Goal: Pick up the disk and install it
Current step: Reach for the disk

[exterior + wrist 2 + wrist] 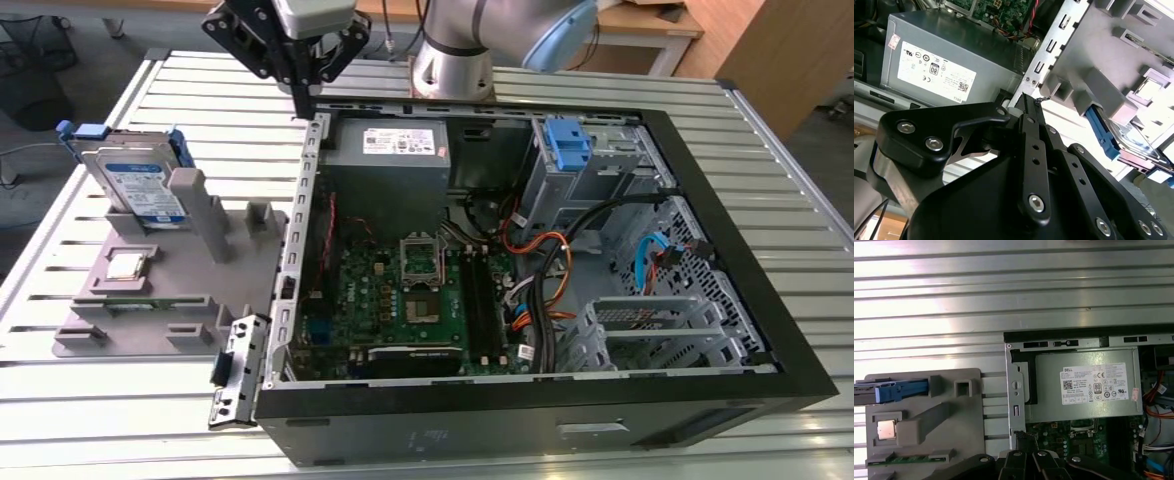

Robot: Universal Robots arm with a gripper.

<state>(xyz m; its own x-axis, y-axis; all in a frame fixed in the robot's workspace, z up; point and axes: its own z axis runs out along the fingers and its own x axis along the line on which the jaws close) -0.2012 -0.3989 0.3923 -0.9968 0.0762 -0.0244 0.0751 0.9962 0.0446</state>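
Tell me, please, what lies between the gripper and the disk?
In the exterior view, only bare slats of the metal table lie between the gripper and the disk, which stands in the grey holder.

Slatted metal table [120, 410] under grey parts holder [254, 272] and open computer case [534, 418]

One disk [140, 185], one processor chip [126, 265], one grey holder [200, 275], one open computer case [534, 396], one power supply [387, 146].
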